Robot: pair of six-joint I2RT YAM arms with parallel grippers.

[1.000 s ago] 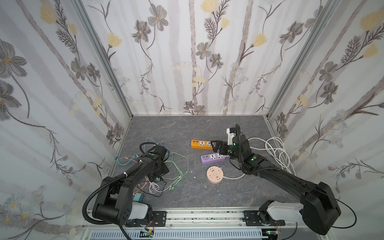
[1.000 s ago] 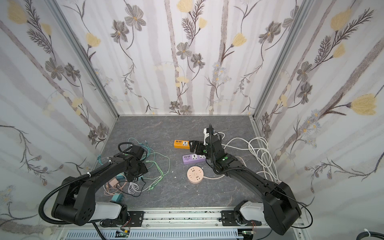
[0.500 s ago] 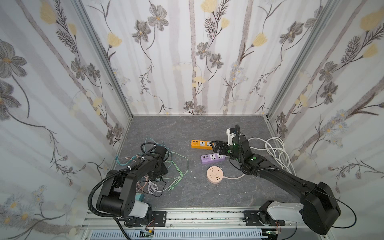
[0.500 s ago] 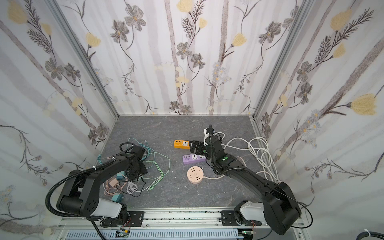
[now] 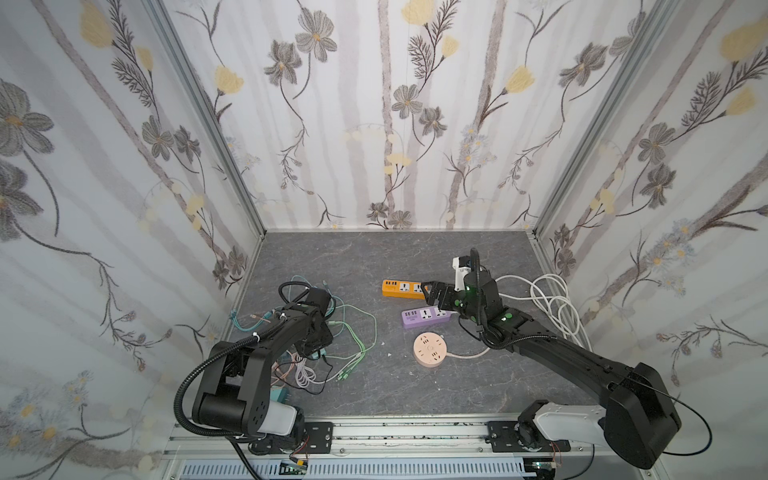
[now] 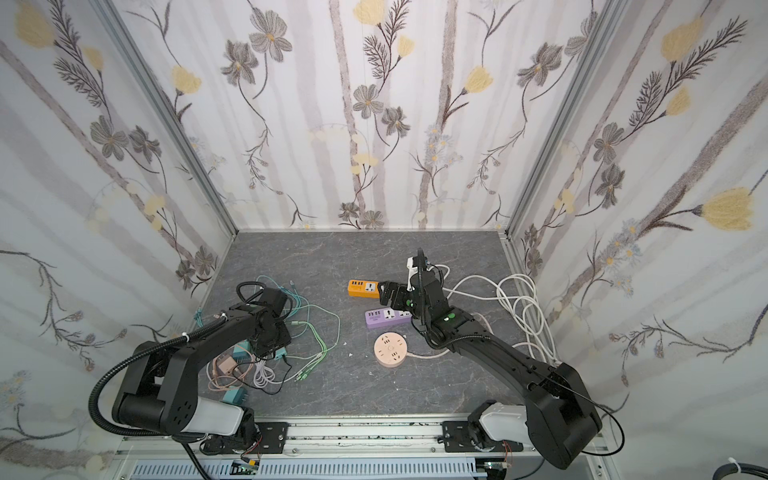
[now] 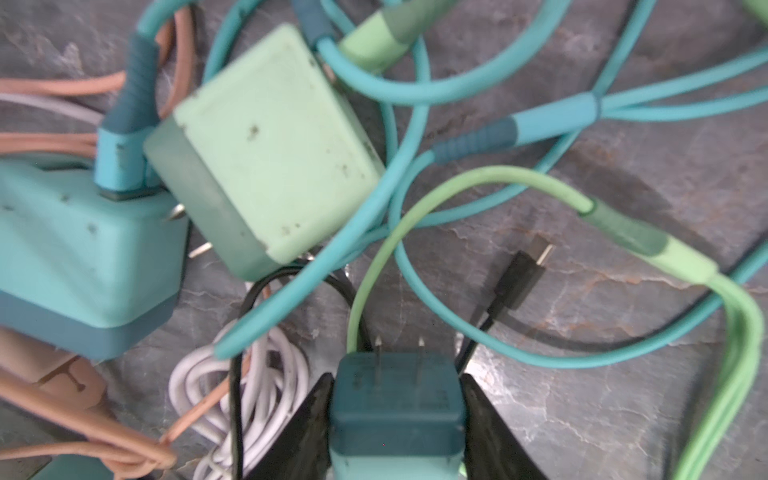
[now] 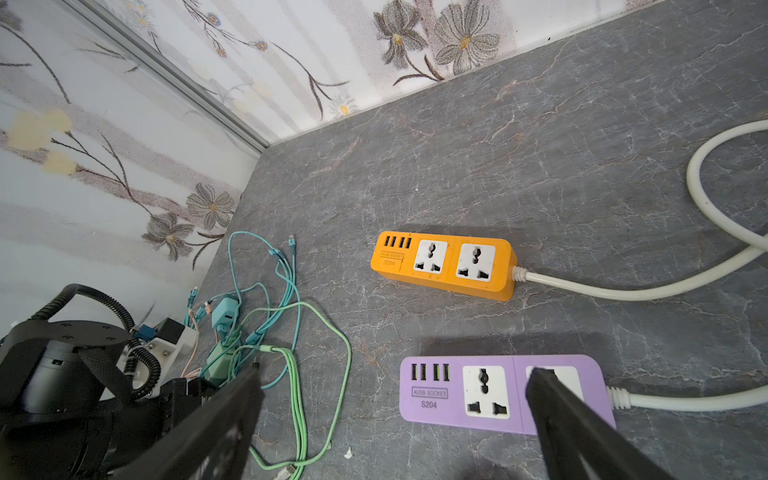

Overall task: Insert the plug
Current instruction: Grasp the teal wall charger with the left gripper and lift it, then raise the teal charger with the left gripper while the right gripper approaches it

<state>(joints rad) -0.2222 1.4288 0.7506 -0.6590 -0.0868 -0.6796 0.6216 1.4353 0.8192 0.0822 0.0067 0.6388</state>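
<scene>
In both top views we log bare grey floor [image 5: 374,257] along the rear wall and down the middle. The cable tangle [image 5: 332,336] fills lower left, packed close round the teal plug [image 7: 397,415]. Centre-right, the orange strip [image 5: 402,288], purple strip [image 5: 422,318] and round pink socket [image 5: 430,351] cluster; white cord coils [image 5: 559,309] crowd the right edge.

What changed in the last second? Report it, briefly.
The left tool closed in on the teal plug, its fingers now against both sides. Unchanged: the right tool hangs open above the purple power strip; the orange strip and round socket have not moved.
</scene>
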